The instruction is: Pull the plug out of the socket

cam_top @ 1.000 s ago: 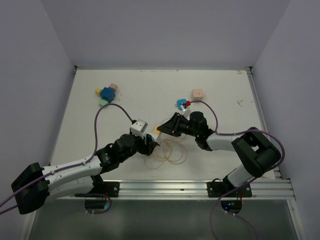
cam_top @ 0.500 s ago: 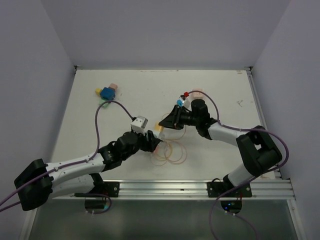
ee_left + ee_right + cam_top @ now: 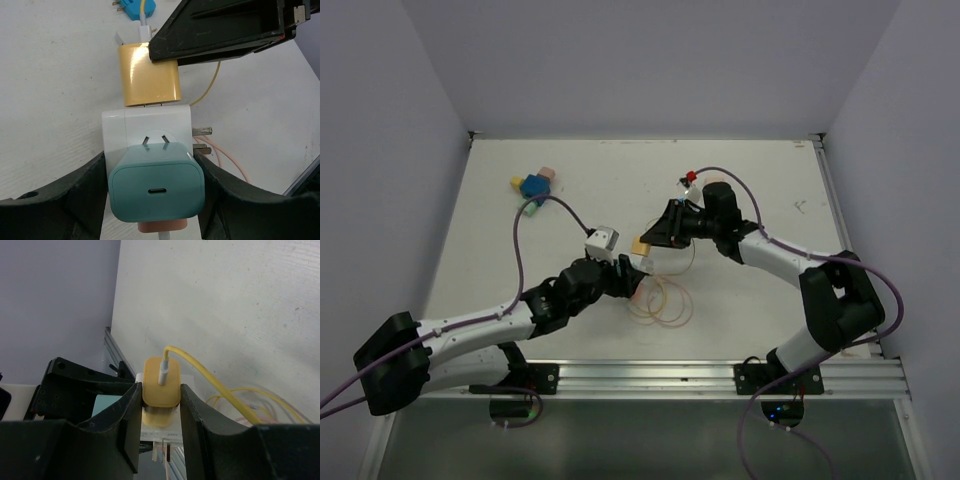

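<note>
- White table [image 3: 740, 190] between pale walls, from above: the left gripper [image 3: 625, 280] and right gripper [image 3: 655, 238] meet mid-table at the socket [image 3: 636, 268], with the yellow plug [image 3: 641, 246] on its far side.
- Left wrist: black fingers [image 3: 75, 190] clamp the socket's [image 3: 145, 125] sides. The yellow plug [image 3: 150, 75] sits against its far face, a teal plug [image 3: 156, 187] on the near one.
- Right wrist: the right gripper [image 3: 160, 402] pinches the yellow plug [image 3: 161, 382], and a yellow cable [image 3: 200, 367] trails from it.

teal plug [image 3: 156, 192] blocks socket [image 3: 145, 122] face; yellow plug [image 3: 161, 382] flanks hemmed by right fingers [image 3: 129, 425].
</note>
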You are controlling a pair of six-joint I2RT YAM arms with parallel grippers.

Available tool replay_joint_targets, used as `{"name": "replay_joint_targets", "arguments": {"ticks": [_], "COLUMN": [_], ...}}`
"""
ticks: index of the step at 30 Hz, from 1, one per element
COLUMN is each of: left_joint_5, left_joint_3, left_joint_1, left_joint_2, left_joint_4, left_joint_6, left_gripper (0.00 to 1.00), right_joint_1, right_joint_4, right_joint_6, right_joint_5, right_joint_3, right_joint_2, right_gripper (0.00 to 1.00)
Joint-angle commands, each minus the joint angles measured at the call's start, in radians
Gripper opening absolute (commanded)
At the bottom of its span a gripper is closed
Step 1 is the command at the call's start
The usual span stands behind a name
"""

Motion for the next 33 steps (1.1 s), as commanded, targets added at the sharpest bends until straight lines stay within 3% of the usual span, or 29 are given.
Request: {"name": "replay_joint_targets", "arguments": {"ticks": [1, 12, 21, 24, 28, 33], "left_joint_5": [0.134, 0.151, -0.067, -0.112, -0.066, -0.116], "left_joint_3": [-0.028, -0.015, 0.163, 0.221, 0.225, 0.234], "left_joint_1": [-0.050, -0.051, -0.047, 0.002, 0.158, 0.228], "left_joint_2": [-0.034, -0.074, -0.174, -0.156, -0.160, -0.160], "left_joint_4": [-0.192, -0.266, -0.435, -0.511, -0.528, -0.580], "left_joint_6": [-0.023, -0.046, 0.007, 0.049, 0.093, 0.122], "left_gripper": [0.00, 0.00, 0.00, 0.00, 0.00, 0.00], "right_joint_1": [-0.140, -0.179, -0.179, -0.179, -0.181, -0.183], "right_joint_4": [0.172, 0.124, -0.110, -0.192, -0.285, -0.348], "right_joint_6": [-0.075, -0.118, -0.260, -0.312, -0.363, -0.391], "right_joint_5": [0.278, 0.287, 0.270, 0.307, 0.370, 0.378], "right_joint_3": [0.111, 0.195, 0.350, 0.421, 0.514, 0.639], "right_joint_2": [-0.052, -0.043, -0.093, -0.118, -0.142, -0.156], "right_gripper": [0.00, 0.00, 0.00, 0.00, 0.00, 0.00]}}
